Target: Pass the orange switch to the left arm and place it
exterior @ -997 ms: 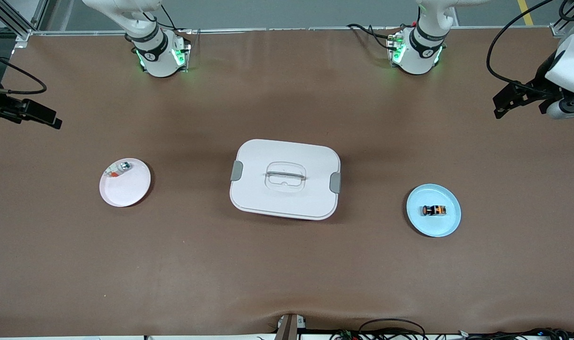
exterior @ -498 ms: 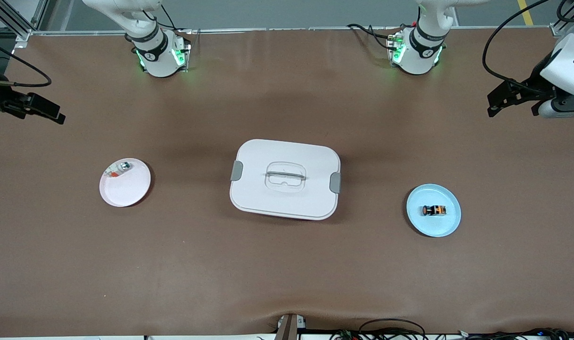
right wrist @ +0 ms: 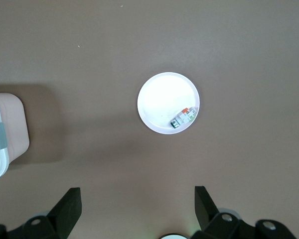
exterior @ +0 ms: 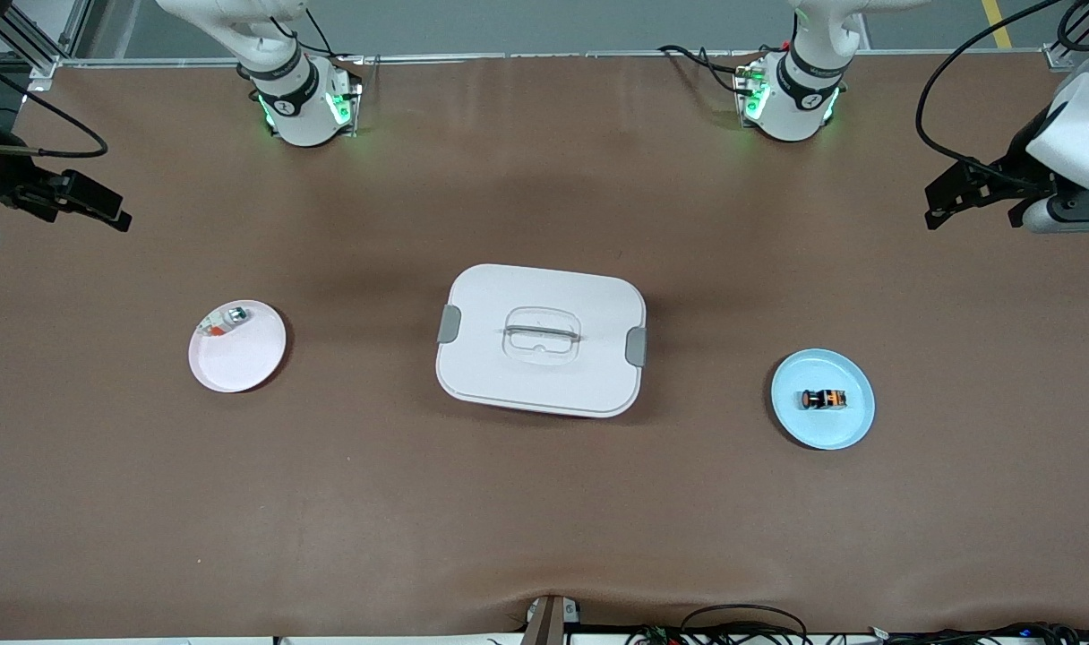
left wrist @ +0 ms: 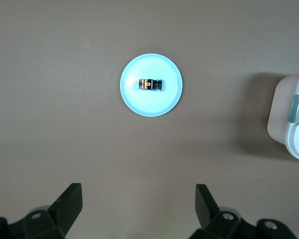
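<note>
The black-and-orange battery [exterior: 823, 399] [left wrist: 149, 84] lies on its side on a light blue plate [exterior: 822, 430] [left wrist: 139, 102] toward the left arm's end of the table. The white box [exterior: 482, 358] [left wrist: 294, 124] [right wrist: 7, 129], with grey side clips, stands at the middle. My left gripper [exterior: 970, 202] [left wrist: 138, 191] hangs open and empty high over bare table at the left arm's end. My right gripper [exterior: 61, 202] [right wrist: 137, 194] hangs open and empty over bare table at the right arm's end. Neither touches anything.
A pale pink plate [exterior: 240, 358] [right wrist: 162, 99] toward the right arm's end holds a small silver-and-red item [exterior: 227, 320] [right wrist: 183, 118]. The bases [exterior: 303, 107] [exterior: 791, 103] of two other arms stand along the table edge farthest from the front camera. Brown tabletop lies between plates and box.
Both grippers drifted slightly inward over the table's ends. Their fingers stayed open. The battery, plates and box have not moved.
</note>
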You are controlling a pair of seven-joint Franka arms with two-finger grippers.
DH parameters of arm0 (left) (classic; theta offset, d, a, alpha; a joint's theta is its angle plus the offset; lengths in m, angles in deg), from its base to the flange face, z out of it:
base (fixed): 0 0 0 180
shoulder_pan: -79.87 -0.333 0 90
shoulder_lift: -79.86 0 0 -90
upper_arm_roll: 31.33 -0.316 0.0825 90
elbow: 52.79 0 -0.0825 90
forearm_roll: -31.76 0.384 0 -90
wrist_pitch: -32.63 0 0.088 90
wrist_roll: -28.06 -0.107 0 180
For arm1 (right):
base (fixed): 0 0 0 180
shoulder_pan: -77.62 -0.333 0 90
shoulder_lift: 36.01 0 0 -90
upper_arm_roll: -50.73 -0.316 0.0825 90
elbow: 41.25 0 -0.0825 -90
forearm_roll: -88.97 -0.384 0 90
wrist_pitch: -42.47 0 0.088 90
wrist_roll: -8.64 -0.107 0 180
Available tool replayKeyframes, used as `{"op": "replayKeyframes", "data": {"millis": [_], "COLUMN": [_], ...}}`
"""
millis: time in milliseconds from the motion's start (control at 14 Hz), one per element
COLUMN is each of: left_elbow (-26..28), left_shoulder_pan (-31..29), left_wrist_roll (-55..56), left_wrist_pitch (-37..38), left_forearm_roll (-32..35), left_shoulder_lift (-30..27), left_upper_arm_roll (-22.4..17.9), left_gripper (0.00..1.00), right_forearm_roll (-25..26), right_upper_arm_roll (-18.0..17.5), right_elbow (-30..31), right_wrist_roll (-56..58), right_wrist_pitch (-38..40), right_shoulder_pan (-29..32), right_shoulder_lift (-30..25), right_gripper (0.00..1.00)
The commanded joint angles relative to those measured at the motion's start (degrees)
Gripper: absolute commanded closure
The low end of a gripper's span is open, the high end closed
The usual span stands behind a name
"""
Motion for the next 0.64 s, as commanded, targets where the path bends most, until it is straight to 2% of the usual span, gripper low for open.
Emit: {"op": "replayKeyframes", "data": {"millis": [0,569], "left_elbow": [-3.4,-4.0], "left_shoulder_pan": [1.0,0.6], "left_wrist_roll": [-1.0,-1.4], "left_wrist_pitch": [2.3,3.4], "left_forearm_roll": [-0.2,-0.1], "left_shoulder_lift": [1.8,2.3], "left_upper_arm_roll": [-0.1,-0.1], "left_gripper": [0.0,0.0], "right_forearm_roll": [-1.0,-1.1], "right_upper_arm_roll": [-0.4,-0.5], "right_elbow": [1.5,1.4], "right_wrist_roll": [0.0,5.2], "right_wrist_pitch": [-1.4,-2.4], "right_shoulder_pan": [0.6,0.5], "right_shoulder_lift": [-1.7,-1.6], "right_gripper": [0.0,0.0]}}
